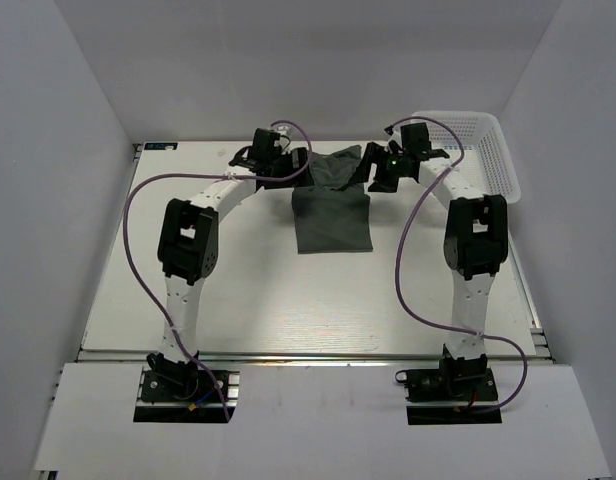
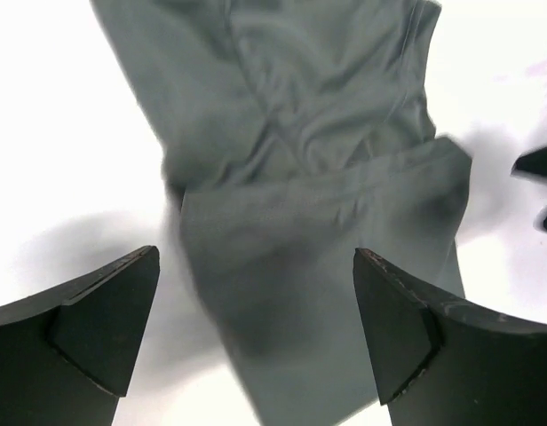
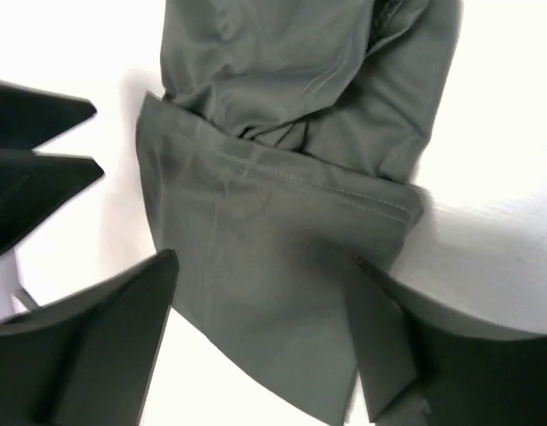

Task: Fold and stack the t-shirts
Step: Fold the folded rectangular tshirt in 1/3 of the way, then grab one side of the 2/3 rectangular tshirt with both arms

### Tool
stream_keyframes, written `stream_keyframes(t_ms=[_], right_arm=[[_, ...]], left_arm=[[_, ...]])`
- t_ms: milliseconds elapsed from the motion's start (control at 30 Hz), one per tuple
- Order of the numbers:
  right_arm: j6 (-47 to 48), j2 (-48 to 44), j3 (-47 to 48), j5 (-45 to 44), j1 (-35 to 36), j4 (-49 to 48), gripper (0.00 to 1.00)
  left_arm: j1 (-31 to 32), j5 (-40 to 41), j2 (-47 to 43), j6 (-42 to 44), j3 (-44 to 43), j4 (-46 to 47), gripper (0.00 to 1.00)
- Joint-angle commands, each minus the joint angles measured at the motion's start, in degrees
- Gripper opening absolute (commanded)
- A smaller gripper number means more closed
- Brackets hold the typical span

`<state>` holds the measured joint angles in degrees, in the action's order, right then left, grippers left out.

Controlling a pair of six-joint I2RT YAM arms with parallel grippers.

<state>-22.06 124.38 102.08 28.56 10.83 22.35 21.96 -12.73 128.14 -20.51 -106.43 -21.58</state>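
T-shirt (image 1: 333, 212): dark grey-green, folded into a narrow strip, lying on the white tabletop (image 1: 238, 300) past its middle, toward 12 o'clock in the top view.
Long axis: runs 12 to 6 o'clock in the top view.
Ends: the 6 o'clock end lies flat and squared; the 12 o'clock end is rumpled, between the two hands.
Neck direction: cannot tell.
Layers: in the right wrist view a flap with a stitched hem lies across the crumpled cloth.
Left hand (image 1: 291, 167): at the shirt's 10 o'clock corner, fingers spread wide over the cloth, grasping nothing.
Right hand (image 1: 376, 172): at the shirt's 2 o'clock corner, fingers likewise spread, released; whether one finger touches the cloth, I cannot tell.
Mesh basket (image 1: 483, 150): white, at the tabletop's 2 o'clock corner, apart from the shirt.
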Motion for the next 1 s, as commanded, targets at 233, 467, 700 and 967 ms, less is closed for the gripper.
stream_keyframes(t_ms=[233, 467, 700, 967], right_arm=[[6.60, -18.64, -22.00, 4.14, 1.47, -5.12, 0.90], [3.70, -26.29, -39.32, -0.07, 1.21, -10.22, 0.90], [2.29, -23.57, -42.84, 0.19, 1.21, -11.53, 0.90], [-0.35, -19.62, -42.23, -1.83, 0.95, -15.40, 0.89]], left_arm=[[1.34, -7.47, -20.55, 2.58, 26.60, 7.35, 1.00], [4.14, -10.83, -22.32, 3.73, 35.94, 7.87, 1.00], [6.78, -7.40, -21.79, 4.25, 38.32, 6.99, 0.98], [7.31, -3.09, -19.68, 2.41, 39.02, 9.18, 0.83]])
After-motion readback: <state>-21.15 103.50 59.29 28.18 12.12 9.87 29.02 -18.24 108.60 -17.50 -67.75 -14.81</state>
